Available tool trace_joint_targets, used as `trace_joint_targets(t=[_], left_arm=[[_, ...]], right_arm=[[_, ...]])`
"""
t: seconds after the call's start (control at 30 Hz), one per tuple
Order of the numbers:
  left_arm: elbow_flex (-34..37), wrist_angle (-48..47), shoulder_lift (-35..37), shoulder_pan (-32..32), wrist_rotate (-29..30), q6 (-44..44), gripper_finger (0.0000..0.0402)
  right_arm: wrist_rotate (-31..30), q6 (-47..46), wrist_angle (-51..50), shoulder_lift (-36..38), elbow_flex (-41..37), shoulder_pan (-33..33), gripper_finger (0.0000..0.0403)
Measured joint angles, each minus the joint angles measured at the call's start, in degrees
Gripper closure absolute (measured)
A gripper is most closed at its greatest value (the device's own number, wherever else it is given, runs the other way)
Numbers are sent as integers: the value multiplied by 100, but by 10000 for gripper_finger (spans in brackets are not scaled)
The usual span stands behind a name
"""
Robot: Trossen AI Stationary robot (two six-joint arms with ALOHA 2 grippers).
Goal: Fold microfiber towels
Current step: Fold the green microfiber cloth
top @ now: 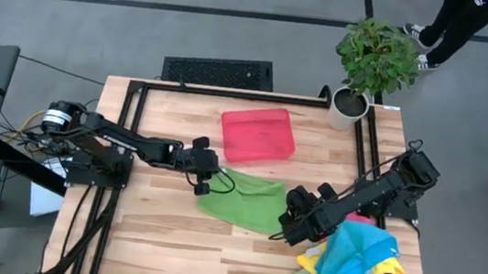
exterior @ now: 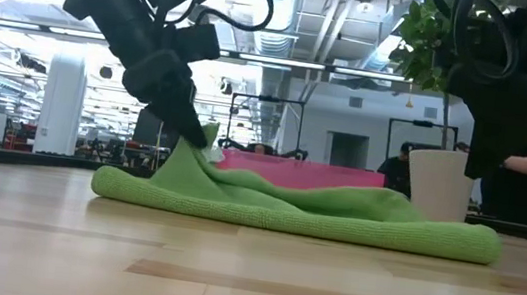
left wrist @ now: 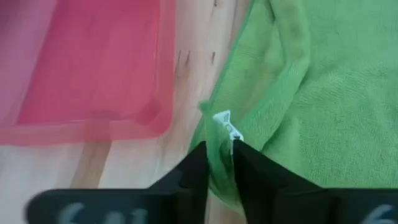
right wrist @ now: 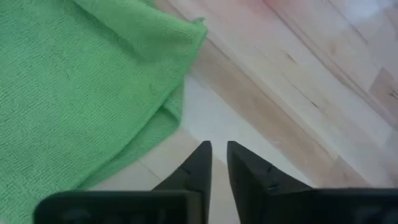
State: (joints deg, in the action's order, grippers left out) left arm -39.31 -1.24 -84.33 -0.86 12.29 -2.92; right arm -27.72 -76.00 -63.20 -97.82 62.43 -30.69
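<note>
A green microfiber towel point(top: 246, 200) lies bunched on the table's middle, just in front of the red tray point(top: 258, 134). My left gripper point(top: 205, 183) reaches in from the table's left and is shut on the towel's left corner, which stands raised in the low view point(exterior: 202, 140). My right gripper point(right wrist: 219, 146) hovers over bare wood beside the towel's right corner point(right wrist: 196, 28). Its fingers are a little apart, with nothing between them. My left gripper pinches the towel's left corner point(left wrist: 217, 138), just below its white tag point(left wrist: 222, 123), between its two fingers. The fingers slant down from the table's left. The corner is lifted a little, slack. The rest of the towel point(exterior: 316, 214) lies on the table.
A heap of blue, yellow, pink and green towels point(top: 350, 260) sits at the near right corner. A potted plant point(top: 373, 59) stands at the far right corner. Black frame rails point(top: 231, 92) run along the table's edges. Bare wood point(top: 176, 249) lies in front of the towel.
</note>
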Motion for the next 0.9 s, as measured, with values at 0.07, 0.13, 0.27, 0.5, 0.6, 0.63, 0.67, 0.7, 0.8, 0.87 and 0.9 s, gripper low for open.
trace_joint_targets(t=[0.07,0.13,0.27,0.5,0.6,0.63,0.67,0.7,0.8,0.87,0.9], left_arm=[[0,57,0,-2,-9,38,293],[-26,51,0,-2,-15,104,265],[-141,59,0,-2,-25,256,214],[-459,-356,0,0,-140,280,145],[-702,-819,49,0,-171,381,134],[-814,-1015,102,-1,-229,408,133],[-946,-1130,134,-2,-318,418,132],[-1039,-1251,217,0,-454,416,132],[-1190,-1534,499,-25,-768,341,132],[-1189,-1618,684,-55,-934,274,132],[-1178,-1586,750,-99,-1030,232,132]], right_arm=[[-19,1,-62,0,0,14,309],[-88,13,-84,0,0,14,298],[-283,195,-49,0,0,12,284],[-324,998,674,58,0,152,245],[-256,2029,1404,228,7,433,225],[-192,2367,1549,284,7,554,218],[-106,2690,1655,339,7,682,212],[-23,2953,1722,392,9,802,207],[193,3419,1724,529,-84,1169,197],[441,3590,1705,670,-332,1390,195],[627,3669,1935,724,-488,1501,195]])
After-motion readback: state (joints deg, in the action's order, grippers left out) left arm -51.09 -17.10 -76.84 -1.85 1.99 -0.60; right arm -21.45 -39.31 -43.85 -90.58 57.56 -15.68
